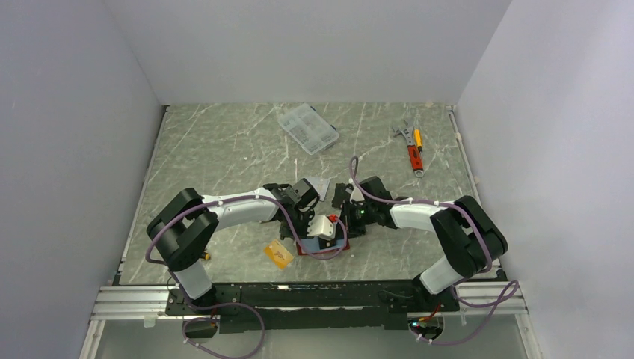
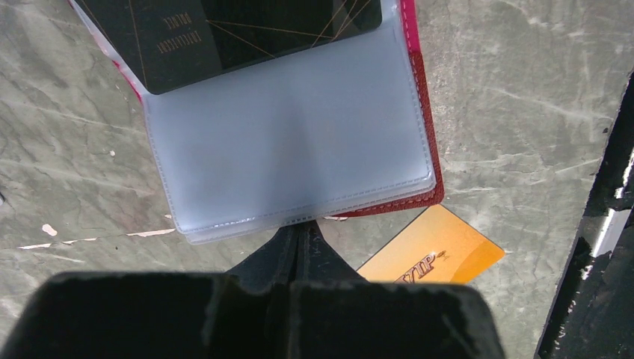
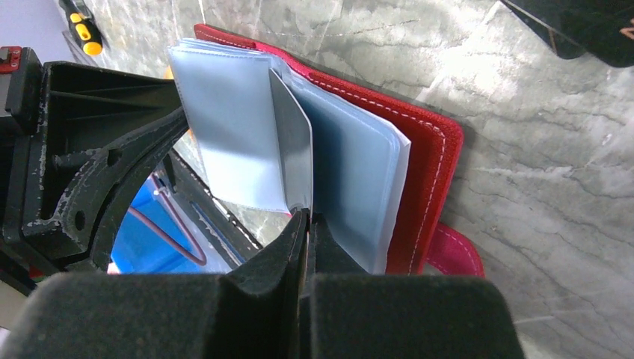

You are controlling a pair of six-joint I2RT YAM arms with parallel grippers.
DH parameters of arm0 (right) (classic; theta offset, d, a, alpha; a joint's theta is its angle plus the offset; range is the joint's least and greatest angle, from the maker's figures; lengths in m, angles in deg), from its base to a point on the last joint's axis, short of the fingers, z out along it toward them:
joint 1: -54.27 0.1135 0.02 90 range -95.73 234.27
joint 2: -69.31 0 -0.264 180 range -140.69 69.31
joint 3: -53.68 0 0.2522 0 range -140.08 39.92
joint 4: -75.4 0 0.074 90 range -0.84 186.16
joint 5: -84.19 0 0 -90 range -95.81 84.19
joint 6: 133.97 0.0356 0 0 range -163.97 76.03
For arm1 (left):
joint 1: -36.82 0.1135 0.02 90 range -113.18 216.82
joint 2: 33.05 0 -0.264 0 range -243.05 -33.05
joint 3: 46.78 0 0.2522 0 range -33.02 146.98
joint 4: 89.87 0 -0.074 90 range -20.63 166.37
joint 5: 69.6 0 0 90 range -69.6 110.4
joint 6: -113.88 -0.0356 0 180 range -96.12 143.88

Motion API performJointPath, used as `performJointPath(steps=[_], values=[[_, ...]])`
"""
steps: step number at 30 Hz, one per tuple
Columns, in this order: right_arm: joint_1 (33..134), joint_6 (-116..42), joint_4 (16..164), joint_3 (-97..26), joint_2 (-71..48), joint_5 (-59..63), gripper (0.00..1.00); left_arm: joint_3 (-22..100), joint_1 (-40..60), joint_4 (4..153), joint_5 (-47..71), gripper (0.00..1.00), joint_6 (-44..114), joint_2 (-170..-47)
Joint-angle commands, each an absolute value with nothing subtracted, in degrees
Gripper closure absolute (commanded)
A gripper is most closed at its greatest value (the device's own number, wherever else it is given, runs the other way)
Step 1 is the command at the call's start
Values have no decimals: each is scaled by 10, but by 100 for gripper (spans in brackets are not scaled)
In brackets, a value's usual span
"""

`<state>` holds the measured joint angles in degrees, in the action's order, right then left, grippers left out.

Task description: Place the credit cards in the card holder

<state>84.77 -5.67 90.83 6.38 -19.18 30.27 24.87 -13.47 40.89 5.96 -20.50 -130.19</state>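
Jaws on the left gripper [image 2: 299,233] are pressed tight together. They pinch the bottom edge of the clear sleeves [image 2: 291,149] inside the red holder [image 2: 428,97]. The holder lies open on the table [image 2: 523,112], in the middle, between the two arms. A dark card [image 2: 224,37] sits in a sleeve at the far end of the holder. An orange card [image 2: 437,254] lies flat on the table, just beside the holder's near corner and not touching the gripper.

On the right gripper [image 3: 305,221] the jaws are pressed together too. They pinch the lower end of a grey card [image 3: 293,142]. The grey card stands up on its edge between two sleeves, which fan out like the pages of a book. The red cover lies flat under the sleeves, and its snap tab sticks out on the side near the right gripper. The left gripper's finger holds the sleeves at the other side.
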Motion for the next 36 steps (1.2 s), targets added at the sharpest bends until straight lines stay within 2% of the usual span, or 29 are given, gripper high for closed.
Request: performJointPath(steps=[1,11,22,36], values=[[857,-40,857,82,-208,310,100,259,-149,426,33,100,-215,-1316],[827,-35,817,94,-174,354,100,256,-150,420,41,100,-218,-1316],[826,-31,786,115,-192,377,100,281,-150,373,40,100,-217,-1282],[827,-63,852,93,-173,353,100,330,-153,332,15,100,-217,-1292]])
